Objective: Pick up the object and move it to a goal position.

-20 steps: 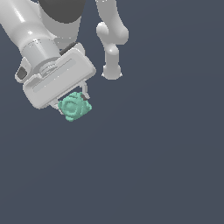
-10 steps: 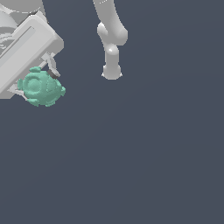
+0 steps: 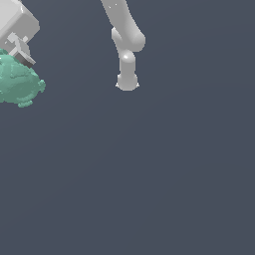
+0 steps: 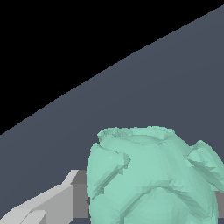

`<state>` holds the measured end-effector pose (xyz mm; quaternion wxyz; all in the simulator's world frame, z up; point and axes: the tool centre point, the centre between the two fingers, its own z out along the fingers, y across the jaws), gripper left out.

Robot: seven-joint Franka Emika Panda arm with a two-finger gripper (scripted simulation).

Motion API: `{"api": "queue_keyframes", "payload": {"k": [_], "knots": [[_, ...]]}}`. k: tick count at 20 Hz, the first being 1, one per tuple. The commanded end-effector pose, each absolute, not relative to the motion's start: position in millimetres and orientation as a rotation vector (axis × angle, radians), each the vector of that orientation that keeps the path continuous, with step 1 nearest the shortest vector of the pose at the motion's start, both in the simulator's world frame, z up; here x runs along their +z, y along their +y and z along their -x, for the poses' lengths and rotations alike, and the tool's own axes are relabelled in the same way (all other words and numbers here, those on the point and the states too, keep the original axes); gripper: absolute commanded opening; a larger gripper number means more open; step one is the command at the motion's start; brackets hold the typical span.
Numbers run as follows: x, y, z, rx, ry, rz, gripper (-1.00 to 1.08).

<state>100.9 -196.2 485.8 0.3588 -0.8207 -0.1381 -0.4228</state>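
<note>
The mint-green knobbly object [image 3: 19, 83] hangs at the far upper left of the exterior view, partly cut off by the frame edge. My white gripper [image 3: 17, 52] sits just above it, shut on it, with one dark-tipped finger [image 3: 22, 54] showing against its top. In the wrist view the object [image 4: 153, 175] fills the lower half, held between my fingers, with one white finger [image 4: 48, 203] showing beside it. The object is lifted off the grey floor.
The arm's white base and lower links [image 3: 127, 74] stand at the top middle of the exterior view. The dark grey floor [image 3: 149, 174] spreads across the scene. No goal marker shows.
The gripper with the object has moved toward the exterior view's left and closer to the camera, so both look larger and are now partly out of frame.
</note>
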Motion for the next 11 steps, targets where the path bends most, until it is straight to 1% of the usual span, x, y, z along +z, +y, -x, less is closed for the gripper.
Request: {"api": "queue_keyframes", "payload": {"k": [1,11], "knots": [[492.8,-201.5,-101.8,-1.1,-0.373,2.095,-1.0],[502.1,-209.5,-103.9,-1.113,-0.393,2.064,-1.0]]}}
